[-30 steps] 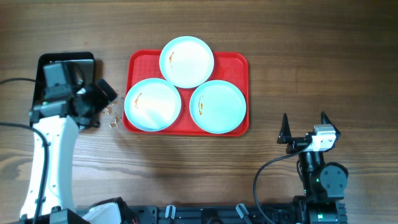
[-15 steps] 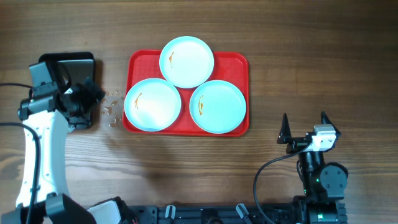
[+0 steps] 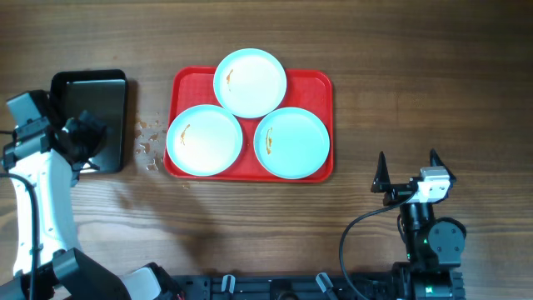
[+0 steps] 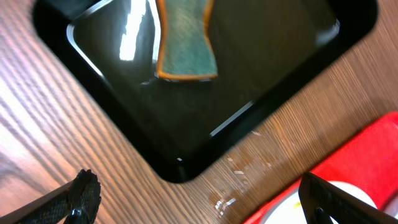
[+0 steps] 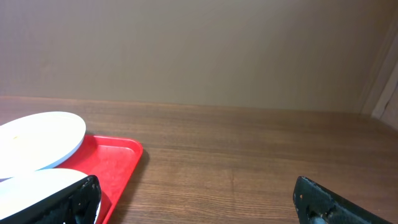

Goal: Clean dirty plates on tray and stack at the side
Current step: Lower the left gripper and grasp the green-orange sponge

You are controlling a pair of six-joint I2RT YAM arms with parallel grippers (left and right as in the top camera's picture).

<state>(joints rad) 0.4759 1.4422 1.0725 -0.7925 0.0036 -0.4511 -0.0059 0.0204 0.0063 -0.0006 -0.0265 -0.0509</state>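
While the left jaws stand apart and empty over the black tray [image 4: 267, 68], the sponge [image 4: 185, 46] lies just ahead of them inside it. Farther off to their right, three smeared plates [image 3: 204, 140] sit on the red tray [image 3: 187, 83], uncleaned. Judged step: fetching the sponge. The next move calls for descent and closing on it. Right jaws apart, empty.

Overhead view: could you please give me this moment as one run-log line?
left gripper: open, over black tray holding sponge | right gripper: open, empty | plates: three on red tray, smeared, unstacked
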